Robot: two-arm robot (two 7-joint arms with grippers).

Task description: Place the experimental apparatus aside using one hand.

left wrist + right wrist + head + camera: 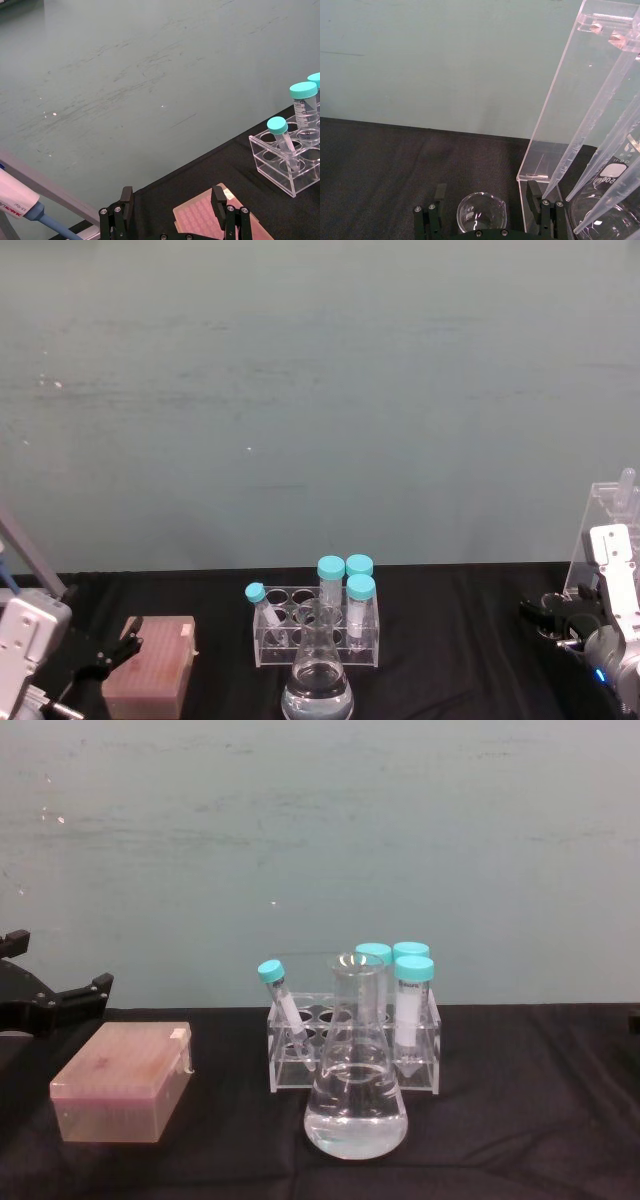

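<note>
Right wrist view, right gripper (485, 199) open around small beaker (481, 214), ungripped, left gripper (172, 196) open, empty.

A clear flask (318, 680) with liquid stands upright at the table's front edge. A tall pipette rack (603, 530) and a small beaker (481, 212) stand together at the right edge.

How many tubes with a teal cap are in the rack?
4 tubes. One leans at the rack's left end. Three stand upright at its right end: two behind, one in front. The other holes look empty.
</note>
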